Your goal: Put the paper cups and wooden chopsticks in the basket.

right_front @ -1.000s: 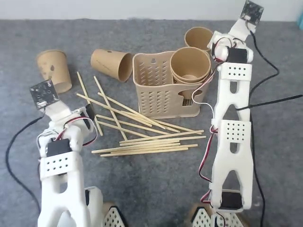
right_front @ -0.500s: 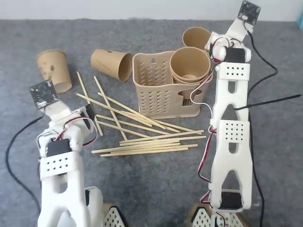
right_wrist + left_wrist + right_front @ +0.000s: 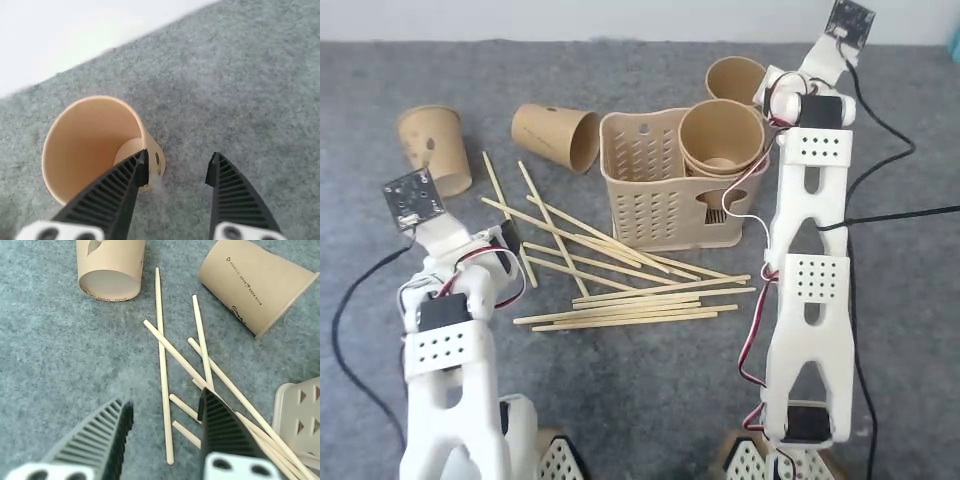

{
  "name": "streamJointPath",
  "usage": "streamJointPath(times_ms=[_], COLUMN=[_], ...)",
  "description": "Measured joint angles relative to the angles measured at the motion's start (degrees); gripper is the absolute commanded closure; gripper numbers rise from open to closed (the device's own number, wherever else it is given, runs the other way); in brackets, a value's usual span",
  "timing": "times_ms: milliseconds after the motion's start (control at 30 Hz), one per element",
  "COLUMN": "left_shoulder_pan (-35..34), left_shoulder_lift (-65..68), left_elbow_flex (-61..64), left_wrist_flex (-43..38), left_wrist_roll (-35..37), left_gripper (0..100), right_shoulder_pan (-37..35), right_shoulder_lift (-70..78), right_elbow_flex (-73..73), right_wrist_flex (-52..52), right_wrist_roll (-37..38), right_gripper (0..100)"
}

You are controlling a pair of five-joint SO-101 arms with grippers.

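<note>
Behind the basket (image 3: 650,205), the right gripper (image 3: 178,156) has moved a little further out and now hangs with jaws apart just beside the standing paper cup (image 3: 92,145), so I think this cup is next. To the left of the basket, the left gripper (image 3: 166,402) stays spread over the untouched wooden chopsticks (image 3: 620,313).

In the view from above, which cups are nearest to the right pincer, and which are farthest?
1. The lone cup, behind the basket, beside the right pincer.
2. The stacked cups, inside the basket.
3. The tipped cup, left of the basket.
4. The far-left cup, farthest left.
</note>
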Motion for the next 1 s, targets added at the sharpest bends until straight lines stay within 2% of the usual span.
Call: streamJointPath(times_ms=[400, 533, 1000], left_shoulder_pan=[0.0, 0.0, 0.0], left_shoulder_lift=[0.0, 0.0, 0.0], left_elbow_flex=[0.0, 0.0, 0.0], left_wrist_flex=[0.0, 0.0, 0.0], left_wrist_roll=[0.0, 0.0, 0.0], left_gripper=[80, 80, 80], right_shoulder_pan=[-1.8, 0.0, 0.2], right_shoulder_lift=[-0.4, -0.4, -0.4], right_elbow_flex=[0.0, 0.0, 0.0], right_wrist_flex=[4.0, 0.8, -4.5], right_wrist_roll=[-0.6, -4.0, -5.0], right_gripper=[79.4, 79.3, 79.3])
